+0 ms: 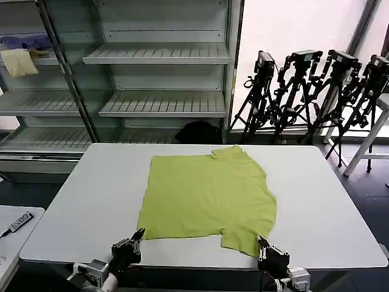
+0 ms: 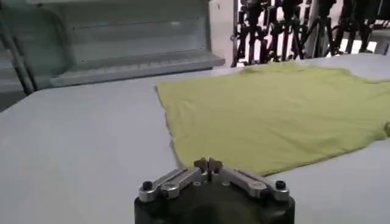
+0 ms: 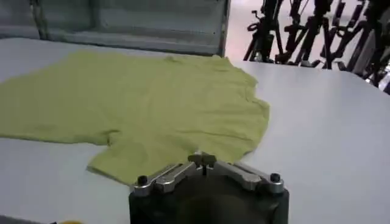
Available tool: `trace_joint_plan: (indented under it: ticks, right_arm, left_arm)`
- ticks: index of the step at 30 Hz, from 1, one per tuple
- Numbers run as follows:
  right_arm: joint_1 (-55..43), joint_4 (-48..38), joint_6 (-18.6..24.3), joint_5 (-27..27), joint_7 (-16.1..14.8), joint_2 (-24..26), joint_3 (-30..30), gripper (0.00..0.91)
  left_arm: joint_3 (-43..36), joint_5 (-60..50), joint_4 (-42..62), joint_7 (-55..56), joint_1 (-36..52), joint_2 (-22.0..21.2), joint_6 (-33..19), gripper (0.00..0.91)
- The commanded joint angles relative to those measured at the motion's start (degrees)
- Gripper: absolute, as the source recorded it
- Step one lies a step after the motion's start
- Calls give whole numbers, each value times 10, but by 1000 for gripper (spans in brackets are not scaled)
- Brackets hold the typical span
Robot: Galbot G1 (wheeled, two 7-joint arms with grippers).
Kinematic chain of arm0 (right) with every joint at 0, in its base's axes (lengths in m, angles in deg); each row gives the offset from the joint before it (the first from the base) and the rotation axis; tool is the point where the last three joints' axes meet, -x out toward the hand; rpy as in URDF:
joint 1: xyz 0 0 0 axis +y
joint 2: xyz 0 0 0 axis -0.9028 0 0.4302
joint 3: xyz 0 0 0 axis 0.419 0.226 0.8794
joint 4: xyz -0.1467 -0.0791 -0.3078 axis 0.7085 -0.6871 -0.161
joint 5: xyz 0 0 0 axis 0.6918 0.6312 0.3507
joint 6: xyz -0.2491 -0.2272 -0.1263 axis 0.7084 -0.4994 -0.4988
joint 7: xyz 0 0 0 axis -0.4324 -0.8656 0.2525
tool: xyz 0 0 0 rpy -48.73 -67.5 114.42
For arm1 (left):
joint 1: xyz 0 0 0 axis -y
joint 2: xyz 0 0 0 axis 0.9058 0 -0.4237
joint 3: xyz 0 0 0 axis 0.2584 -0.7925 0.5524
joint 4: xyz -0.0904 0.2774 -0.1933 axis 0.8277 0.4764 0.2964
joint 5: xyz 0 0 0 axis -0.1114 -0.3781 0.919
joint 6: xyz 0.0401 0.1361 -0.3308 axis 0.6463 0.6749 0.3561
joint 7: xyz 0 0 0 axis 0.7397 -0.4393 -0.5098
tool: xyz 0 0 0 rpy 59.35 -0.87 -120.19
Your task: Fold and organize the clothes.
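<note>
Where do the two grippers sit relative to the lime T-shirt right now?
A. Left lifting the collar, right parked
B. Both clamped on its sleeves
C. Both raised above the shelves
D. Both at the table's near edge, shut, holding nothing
D: the left gripper and right gripper sit shut at the near edge of the table, with the T-shirt lying flat, ungripped.

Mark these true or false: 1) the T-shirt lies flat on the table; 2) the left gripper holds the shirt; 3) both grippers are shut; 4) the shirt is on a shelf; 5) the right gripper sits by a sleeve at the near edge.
1) True: the T-shirt lies spread on the table.
2) False: the left gripper is at the table's near edge, just short of the shirt's corner, holding nothing.
3) True: the left gripper and the right gripper both have their tips together.
4) False: it is on the table; the shelves stand behind.
5) True: it sits right at the near sleeve.
</note>
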Motion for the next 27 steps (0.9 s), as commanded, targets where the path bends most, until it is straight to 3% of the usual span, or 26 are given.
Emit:
trace_joint_plan:
  ticks: [1,12,13,14,15,27]
  right_arm:
    - [0,1,5,-9,0,0,0,0]
    - [1,-3,6,-6,0,1,-2,0]
    - [1,-3,6,-6,0,2,-2,0]
    - [1,-2,6,-6,0,2,-3,0]
    - [1,-3,6,-6,0,2,-3,0]
    - [0,-3,8,-8,0,1,-3,0]
  left_arm:
    - [0,-31,7,5,-4,1,-13,907]
    - [-10,-33,17,5,-6,-1,-12,887]
    - [-11,-32,17,4,-7,-1,-12,474]
    - [-11,-32,18,3,-7,-1,-15,171]
    - [-11,-32,18,2,-7,-2,-15,20]
    - [-14,-32,24,-29,-8,2,-38,0]
